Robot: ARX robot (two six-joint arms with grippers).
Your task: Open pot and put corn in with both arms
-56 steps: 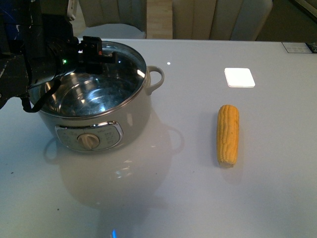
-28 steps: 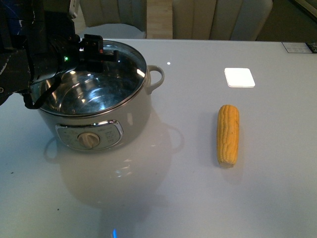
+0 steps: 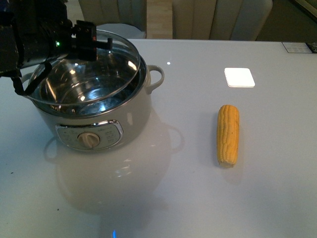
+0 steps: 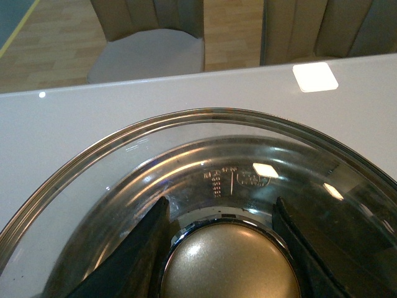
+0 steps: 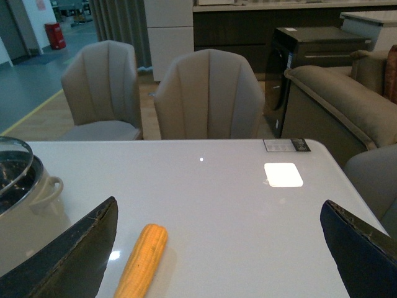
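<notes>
Gripping the gold-coloured knob [image 4: 229,264] of the glass lid [image 3: 99,59], the left gripper [image 4: 221,211] has one black finger pressed to each side of it. From where I stand, the lid hangs tilted over the cream electric pot [image 3: 133,114], its far right side well above the rim. I can't tell whether the lower near edge touches the pot. Shiny steel shows inside through the glass, and the beige dial [image 3: 89,141] faces front. The corn cob [image 3: 228,135] lies well apart to the right on the white table [image 3: 163,198], lengthwise front to back, below a bright white square [image 3: 239,77]. Over that side the right gripper [image 5: 217,208] hovers spread wide, nothing between its fingers, with the corn just beside its one finger in the wrist view.
</notes>
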